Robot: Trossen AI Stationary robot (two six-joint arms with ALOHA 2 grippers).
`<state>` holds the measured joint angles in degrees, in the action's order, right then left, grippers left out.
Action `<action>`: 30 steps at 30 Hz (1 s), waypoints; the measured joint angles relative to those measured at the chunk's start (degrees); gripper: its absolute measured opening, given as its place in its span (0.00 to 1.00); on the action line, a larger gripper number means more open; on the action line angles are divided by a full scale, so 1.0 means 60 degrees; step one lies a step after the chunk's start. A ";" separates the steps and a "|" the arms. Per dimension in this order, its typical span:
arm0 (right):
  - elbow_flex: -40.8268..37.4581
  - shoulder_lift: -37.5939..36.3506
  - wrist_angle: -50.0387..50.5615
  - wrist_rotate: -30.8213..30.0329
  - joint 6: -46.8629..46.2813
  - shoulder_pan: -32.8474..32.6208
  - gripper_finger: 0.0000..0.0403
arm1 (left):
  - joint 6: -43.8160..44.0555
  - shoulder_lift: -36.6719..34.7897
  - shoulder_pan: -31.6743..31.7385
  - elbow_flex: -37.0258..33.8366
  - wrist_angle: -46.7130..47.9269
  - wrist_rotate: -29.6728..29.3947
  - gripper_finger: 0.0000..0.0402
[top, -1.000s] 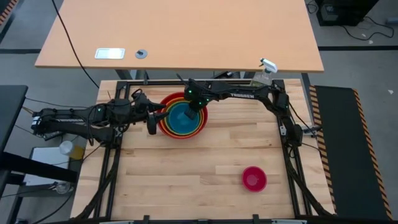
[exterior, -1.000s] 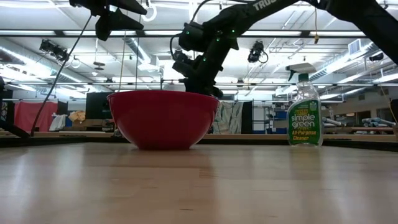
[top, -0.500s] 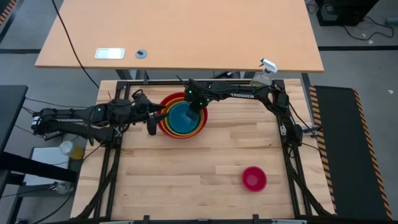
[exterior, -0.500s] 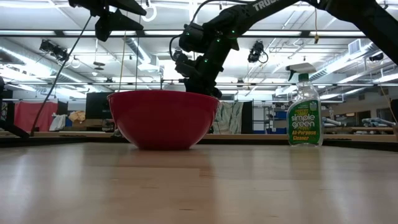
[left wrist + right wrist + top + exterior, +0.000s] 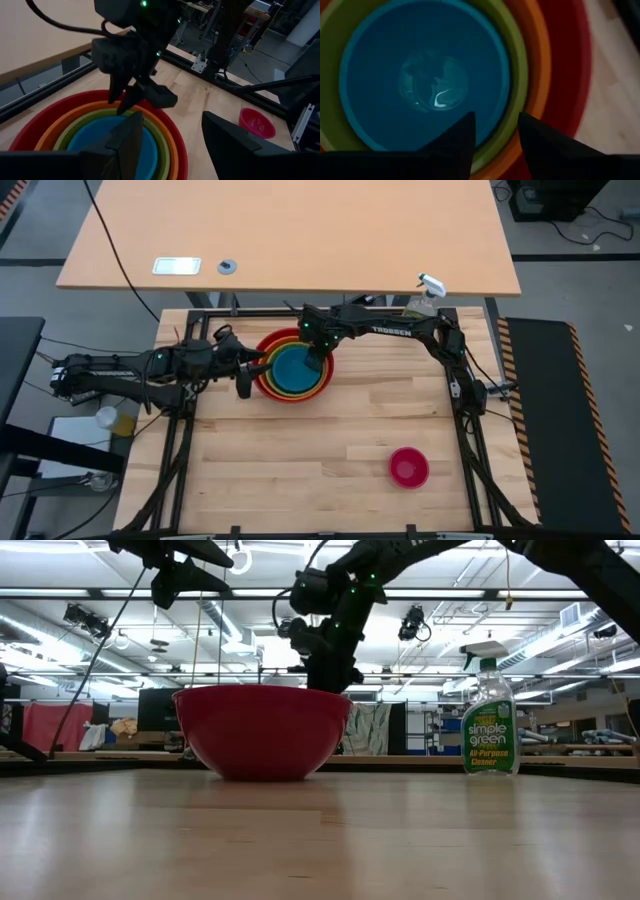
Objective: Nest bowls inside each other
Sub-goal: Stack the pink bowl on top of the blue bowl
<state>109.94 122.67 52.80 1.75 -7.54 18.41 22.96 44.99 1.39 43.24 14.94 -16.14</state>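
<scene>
Bowls: we count four glossy plastic ones nested far centre of worktop (image 5: 330, 470) — red (image 5: 323, 388), orange (image 5: 267, 378), lime green (image 5: 322, 372), blue (image 5: 293, 370). Small pink bowl (image 5: 408, 467) left, alone near right. Right end effector (image 5: 492, 131) above stack, fingers parted, empty. Left end effector (image 5: 170, 132) beside stack's left, spread, empty.

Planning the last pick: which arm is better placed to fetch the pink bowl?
Probably right: the pink bowl is on that arm's side; the left end effector waits across the stack.
</scene>
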 joint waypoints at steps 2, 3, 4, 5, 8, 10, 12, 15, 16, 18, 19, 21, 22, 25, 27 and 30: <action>0.0236 0.0000 0.0155 -0.0014 0.0041 0.0007 0.39 | 0.0047 0.0000 0.0000 0.0000 0.0000 0.0006 0.52; 0.0344 0.0000 0.0197 -0.0031 0.0042 0.0012 0.39 | 0.0074 0.0000 0.0000 0.0000 0.0000 0.0007 0.52; 0.0442 0.0000 0.0222 -0.0039 0.0045 0.0015 0.39 | 0.0084 0.0000 0.0000 0.0000 0.0000 0.0011 0.52; 0.0560 0.0000 0.0269 -0.0039 0.0045 0.0033 0.39 | 0.0133 0.0000 0.0000 0.0000 -0.0002 0.0013 0.52; 0.0972 0.0000 0.0690 -0.0033 0.0113 0.0085 0.39 | 0.0244 0.0000 0.0000 0.0000 -0.0008 0.0022 0.52; 0.1157 -0.0095 0.0900 0.0005 0.0294 0.0119 0.39 | 0.0259 -0.0034 0.0000 0.0000 -0.0003 0.0091 0.52; 0.1181 -0.0333 0.0999 0.0074 0.0509 0.0128 0.39 | 0.0308 -0.0079 -0.0002 0.0000 -0.0015 0.0150 0.52; 0.1181 -0.0811 0.0958 0.0117 0.0779 0.0131 0.39 | 0.0339 -0.0091 -0.0116 0.0000 0.0004 0.0223 0.52; 0.1188 -0.0990 0.0954 0.0130 0.0843 0.0128 0.39 | 0.0336 -0.0091 -0.0172 0.0000 0.0007 0.0237 0.52; 0.1090 -0.1379 0.0793 0.0136 0.1010 0.0059 0.39 | 0.0335 -0.0091 -0.0269 -0.0012 -0.0034 0.0251 0.52; 0.0976 -0.1606 0.0704 0.0136 0.1076 0.0014 0.39 | 0.0336 -0.0091 -0.0321 -0.0068 -0.0127 0.0251 0.52; 0.0699 -0.2061 0.0499 0.0206 0.1174 -0.0109 0.39 | 0.0337 -0.0089 -0.0430 -0.0157 -0.0093 0.0239 0.52; 0.0556 -0.2295 0.0347 0.0345 0.1179 -0.0186 0.39 | 0.0346 -0.0087 -0.0480 -0.0207 -0.0113 0.0210 0.52; -0.0080 -0.3050 0.0076 0.0911 0.1212 -0.0519 0.39 | 0.0467 -0.0087 -0.0554 -0.0293 -0.0034 0.0138 0.52; -0.0694 -0.3531 -0.0016 0.0967 0.1261 -0.0854 0.39 | 0.0470 -0.0084 -0.0554 -0.0356 -0.0019 0.0135 0.52; -0.2107 -0.4191 -0.0076 0.0930 0.1250 -0.1350 0.39 | 0.0478 -0.0080 -0.0459 -0.0421 0.0151 0.0120 0.52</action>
<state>97.30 97.53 52.35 7.33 -0.04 10.32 25.82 44.51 -1.37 40.72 15.85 -15.42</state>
